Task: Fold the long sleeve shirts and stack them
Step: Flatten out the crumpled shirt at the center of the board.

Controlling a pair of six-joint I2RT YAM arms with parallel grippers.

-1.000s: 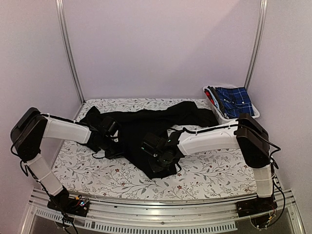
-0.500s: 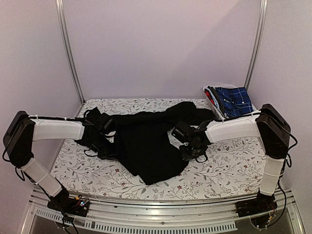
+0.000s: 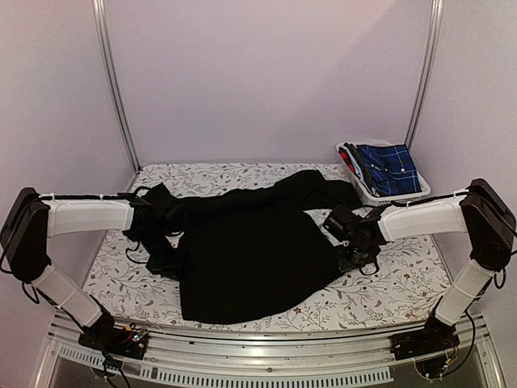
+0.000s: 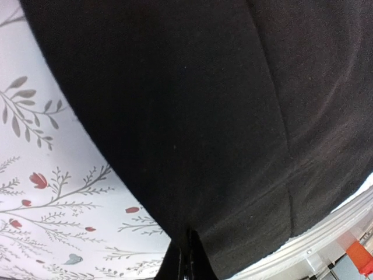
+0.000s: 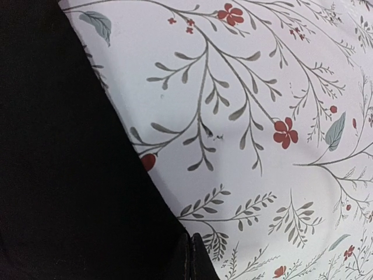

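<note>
Top external view: the black shirt (image 3: 250,259) lies spread on the table (image 3: 396,283) between the arms. Wrist views show the left gripper (image 4: 186,252) and right gripper (image 5: 190,248) each pinched onto a cloth edge, apparently thinly, so uneven pulling could slip a hem free and bunch it.

Shirt (image 3: 258,259): plain black, no print. Table (image 3: 388,283): white w/ grey leafy sprigs, small red flowers, a few blue-grey leaves. Basket (image 3: 370,195): white. Plaid shirt (image 3: 392,168): navy w/ lighter blue & white checks; red cloth (image 3: 347,162) beside it. L arm (image 3: 85,217), R arm (image 3: 424,218): white shells, black joints. Walls (image 3: 266,81): pale lilac. Frame (image 3: 113,81): silver.
</note>
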